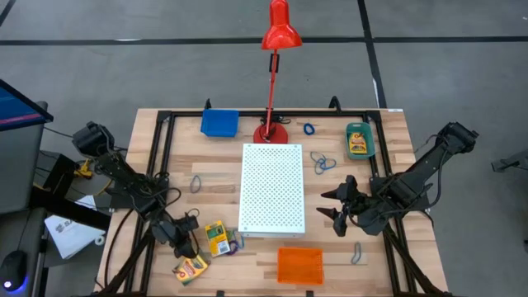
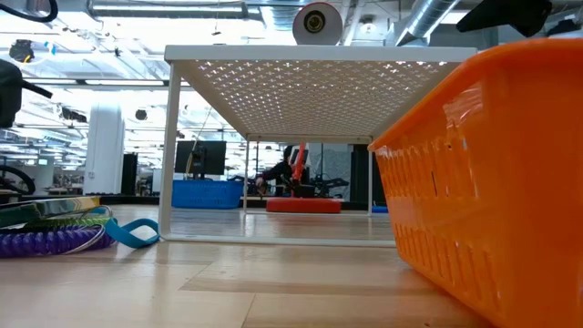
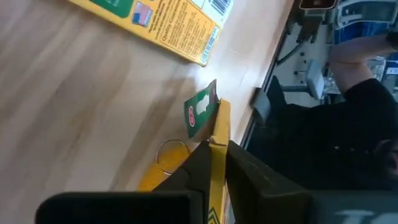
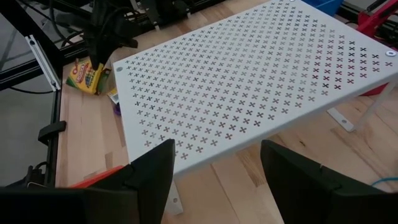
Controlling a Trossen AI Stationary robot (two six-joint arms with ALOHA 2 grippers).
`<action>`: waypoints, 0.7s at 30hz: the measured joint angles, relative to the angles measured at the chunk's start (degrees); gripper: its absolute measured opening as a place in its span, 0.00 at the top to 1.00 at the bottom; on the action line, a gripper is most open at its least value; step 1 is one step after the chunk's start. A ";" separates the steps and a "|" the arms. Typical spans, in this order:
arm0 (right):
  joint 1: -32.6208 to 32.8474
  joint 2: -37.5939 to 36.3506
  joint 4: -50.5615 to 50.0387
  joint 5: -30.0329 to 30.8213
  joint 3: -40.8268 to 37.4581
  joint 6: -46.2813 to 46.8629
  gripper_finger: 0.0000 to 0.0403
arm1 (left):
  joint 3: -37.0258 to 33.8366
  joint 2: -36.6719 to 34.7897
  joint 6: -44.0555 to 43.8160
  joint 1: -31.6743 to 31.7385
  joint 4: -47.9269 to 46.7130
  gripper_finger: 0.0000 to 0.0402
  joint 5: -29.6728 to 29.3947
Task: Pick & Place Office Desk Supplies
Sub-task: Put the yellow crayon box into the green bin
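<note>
A flat cardboard crayon box, yellow with a green flap, lies near the table's 7 o'clock edge, and the left gripper pinches its thin edge between two dark fingers closed almost together. A second crayon box, glossy yellow and green, lies just beside it toward 3 o'clock, next to a coiled purple loop. Further toward 3 o'clock sits the orange mesh tray, a plastic lattice. The white perforated board, a metal shelf on thin legs, fills the middle of the pale wood-plank table. At its 3 o'clock side hangs the right gripper, fingers spread wide and empty. A blue tray sits at 11 o'clock, a teal tray at 1 o'clock, blue loops between.
</note>
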 joint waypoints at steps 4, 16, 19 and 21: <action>0.00 -0.01 0.02 0.00 0.00 0.00 0.42 | -0.02 0.00 2.71 0.03 3.54 0.94 -1.14; -0.07 0.00 0.95 0.35 0.00 -0.72 0.42 | -0.04 -5.45 22.03 0.04 14.14 0.94 -14.64; -0.11 0.00 2.93 0.48 0.00 -2.44 0.42 | -0.04 -8.00 30.93 0.04 16.89 0.94 -18.39; -0.11 -0.01 4.89 0.49 0.00 -4.26 0.42 | -0.04 -9.70 37.21 0.40 18.51 0.94 -20.85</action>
